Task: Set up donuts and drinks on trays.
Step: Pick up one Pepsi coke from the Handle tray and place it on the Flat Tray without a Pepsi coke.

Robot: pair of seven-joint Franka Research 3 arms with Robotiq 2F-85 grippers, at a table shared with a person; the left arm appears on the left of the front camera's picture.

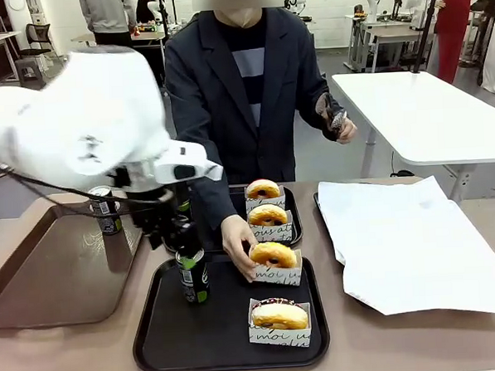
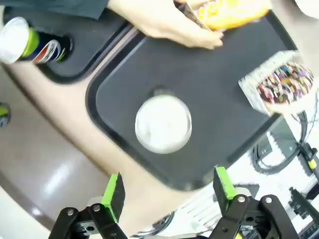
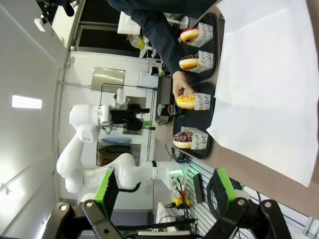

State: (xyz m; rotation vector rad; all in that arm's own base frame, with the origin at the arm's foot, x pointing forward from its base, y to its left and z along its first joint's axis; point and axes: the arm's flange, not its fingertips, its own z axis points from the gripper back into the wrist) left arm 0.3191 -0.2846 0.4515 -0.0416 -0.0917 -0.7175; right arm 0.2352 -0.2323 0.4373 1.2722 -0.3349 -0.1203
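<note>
A: Left end effector (image 2: 168, 191) is spread wide, green pads (image 2: 114, 193) apart, nothing between them, and it hangs right above the can (image 2: 163, 123) on the near tray (image 2: 209, 94).

B: So the can sits straight ahead of the fingers, standing on end?

A: Yes, silver top facing up at the wrist, long axis running along the fingers. From the front the can (image 1: 192, 275) stands upright just under the left end effector (image 1: 180, 230), apparently clear of it, though the arm blocks a clean look.

B: And the person?

A: A hand (image 1: 236, 242) is on a sleeved donut (image 1: 274, 256) just beside that can, same tray.

B: The right arm?

A: Right end effector (image 3: 164, 191) is apart too and empty, well away from the trays. Left is far nearer.

B: Next drink?

A: A second can (image 1: 105, 209) stands on the brown tray (image 1: 45, 279), off to the left end effector's outer side.
</note>
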